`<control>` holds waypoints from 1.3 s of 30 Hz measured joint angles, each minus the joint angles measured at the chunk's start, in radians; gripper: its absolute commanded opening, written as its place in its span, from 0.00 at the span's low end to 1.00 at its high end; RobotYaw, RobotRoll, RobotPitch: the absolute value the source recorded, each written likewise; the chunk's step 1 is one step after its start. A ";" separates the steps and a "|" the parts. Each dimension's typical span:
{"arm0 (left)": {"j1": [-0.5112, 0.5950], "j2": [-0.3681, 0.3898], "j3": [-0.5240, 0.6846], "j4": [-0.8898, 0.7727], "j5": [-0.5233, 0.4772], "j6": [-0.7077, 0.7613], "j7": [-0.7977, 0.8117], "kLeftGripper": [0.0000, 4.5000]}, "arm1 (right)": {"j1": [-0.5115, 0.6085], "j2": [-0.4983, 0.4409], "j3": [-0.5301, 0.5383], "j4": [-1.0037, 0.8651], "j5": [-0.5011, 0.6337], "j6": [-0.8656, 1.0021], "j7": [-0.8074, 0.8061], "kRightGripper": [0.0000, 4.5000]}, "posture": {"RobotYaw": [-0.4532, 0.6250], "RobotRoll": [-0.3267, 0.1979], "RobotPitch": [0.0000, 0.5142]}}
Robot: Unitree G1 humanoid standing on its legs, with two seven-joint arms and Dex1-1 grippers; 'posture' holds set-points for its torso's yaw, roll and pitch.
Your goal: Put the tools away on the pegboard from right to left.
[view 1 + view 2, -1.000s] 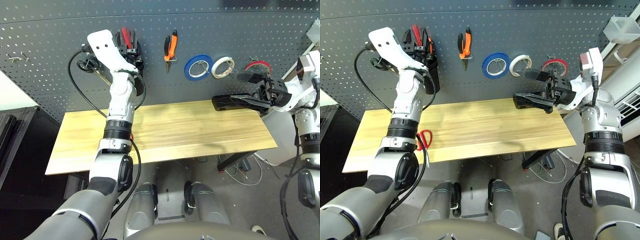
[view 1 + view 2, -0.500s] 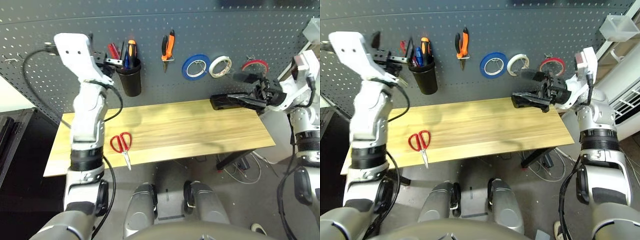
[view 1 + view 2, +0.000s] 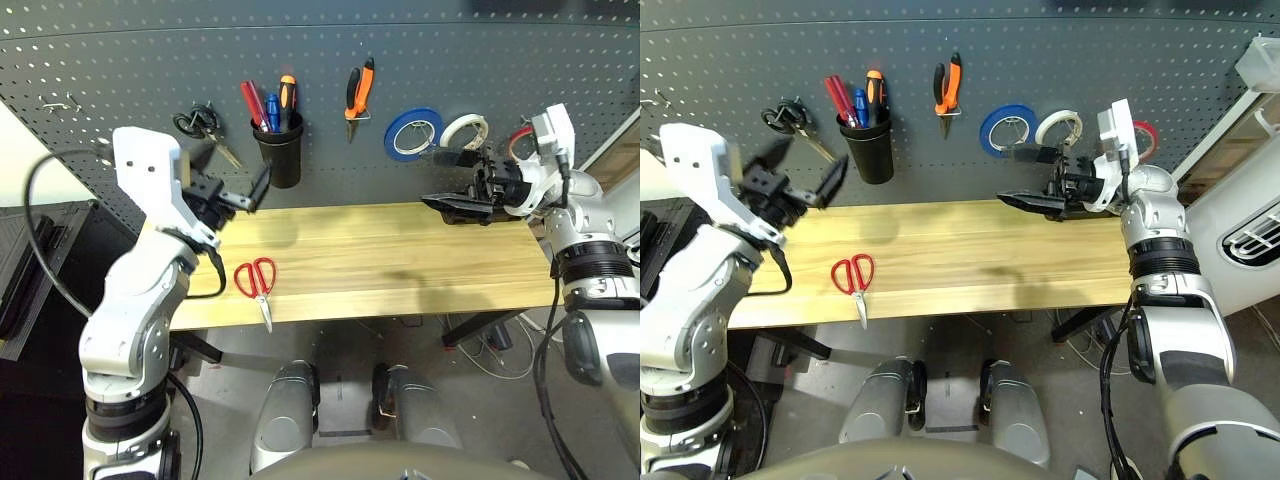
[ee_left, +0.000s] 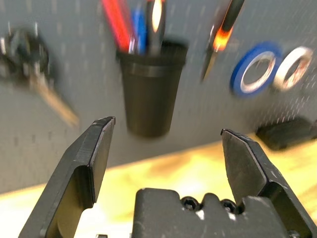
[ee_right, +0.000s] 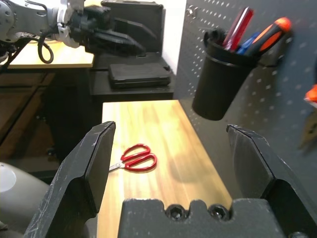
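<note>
Black fingers (image 4: 94,158) of the left gripper (image 3: 232,193) are spread wide and released, holding nothing, just left of the black cup (image 3: 279,155). The right gripper (image 5: 171,158) is likewise splayed and empty, over the desk's far right end.

The right wrist view catches the red-handled scissors (image 5: 136,157) lying flat on the pale wooden desk (image 3: 400,260), below and left of the cup; the left wrist view has the cup filling its middle, with the scissors out of frame. A second ago the left arm was raised against the pegboard (image 3: 120,70) at the cup; it has since dropped back and left.

The red-handled screwdriver (image 3: 252,103) stands in the cup. The orange-and-black pliers (image 3: 357,92) hang right of it; the thin red tape ring (image 3: 1145,135) hangs far right.
</note>
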 measured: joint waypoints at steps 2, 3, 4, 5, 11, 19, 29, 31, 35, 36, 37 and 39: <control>0.029 0.002 -0.006 0.028 0.003 0.015 -0.002 0.99 | 0.006 0.006 0.021 -0.001 -0.023 -0.003 -0.012 1.00 | 0.53 0.62 0.31; 0.041 0.002 -0.008 0.048 0.006 0.024 -0.001 0.99 | 0.011 0.012 0.026 -0.001 -0.036 -0.004 -0.026 1.00 | 0.53 0.62 0.32; 0.047 0.002 -0.010 0.068 0.009 0.032 0.000 0.99 | 0.020 0.014 0.032 -0.001 -0.046 -0.004 -0.037 1.00 | 0.53 0.62 0.34; 0.054 0.003 -0.014 0.083 0.014 0.037 0.004 0.99 | 0.026 0.016 0.041 -0.003 -0.056 -0.004 -0.043 1.00 | 0.52 0.62 0.34; 0.092 -0.027 -0.017 0.225 0.075 0.028 0.062 0.99 | 0.103 0.031 0.100 -0.092 -0.104 0.013 -0.112 1.00 | 0.49 0.62 0.43; 0.108 -0.048 -0.027 0.357 0.138 -0.026 0.094 0.99 | 0.254 0.004 0.108 -0.311 -0.097 0.105 -0.161 1.00 | 0.46 0.62 0.54; 0.036 -0.093 -0.026 0.650 0.216 -0.116 0.165 0.99 | 0.346 -0.054 0.123 -0.431 -0.098 0.133 -0.193 1.00 | 0.44 0.62 0.58; -0.008 -0.103 -0.023 0.718 0.229 -0.136 0.186 0.99 | 0.349 -0.054 0.134 -0.441 -0.098 0.133 -0.195 1.00 | 0.43 0.62 0.58; -0.079 -0.115 -0.005 0.829 0.244 -0.183 0.219 0.99 | 0.352 -0.054 0.137 -0.464 -0.093 0.135 -0.201 1.00 | 0.43 0.62 0.58; -0.091 -0.116 0.002 0.851 0.246 -0.192 0.230 0.99 | 0.352 -0.054 0.137 -0.470 -0.091 0.138 -0.202 1.00 | 0.43 0.62 0.58; -0.100 -0.116 0.006 0.870 0.248 -0.199 0.236 0.99 | 0.354 -0.054 0.137 -0.476 -0.084 0.146 -0.204 1.00 | 0.42 0.62 0.58; -0.111 -0.118 0.007 0.905 0.254 -0.211 0.247 0.99 | 0.357 -0.054 0.137 -0.497 -0.072 0.166 -0.214 1.00 | 0.42 0.62 0.58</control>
